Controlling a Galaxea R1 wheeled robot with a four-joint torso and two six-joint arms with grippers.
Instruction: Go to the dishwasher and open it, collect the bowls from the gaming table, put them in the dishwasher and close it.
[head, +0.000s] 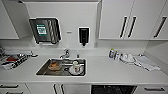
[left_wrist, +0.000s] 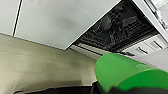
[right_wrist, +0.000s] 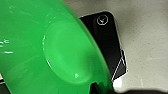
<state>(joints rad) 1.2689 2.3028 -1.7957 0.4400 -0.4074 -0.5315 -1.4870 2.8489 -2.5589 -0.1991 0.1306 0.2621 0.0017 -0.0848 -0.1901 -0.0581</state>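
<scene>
Filling much of each wrist view, a green bowl (right_wrist: 50, 50) sits right at the camera, and its rim also shows in the left wrist view (left_wrist: 125, 72); whether either end effector grips it, and how wide the fingers stand, cannot be told. Beyond the bowl in the left wrist view lies the beige floor (left_wrist: 37, 65), then the dishwasher (left_wrist: 120, 27), open, with dark wire racks inside, set beside a white cabinet door (left_wrist: 62, 20). In the right wrist view a black part of the robot's base (right_wrist: 110, 42) lies on the floor behind the bowl. From the head view, the dishwasher's dark opening (head: 112, 89) sits under the table (head: 115, 72), below and to the right of the sink (head: 62, 67). The sink holds a white cup (head: 75, 66) and an orange thing (head: 55, 65). Behind the sink stands the tap (head: 66, 53); on the wall above it hang a paper dispenser (head: 45, 30) and a black soap dispenser (head: 83, 36). Right of the sink, bottles (head: 113, 53) and a cloth (head: 146, 62) lie on the table.
</scene>
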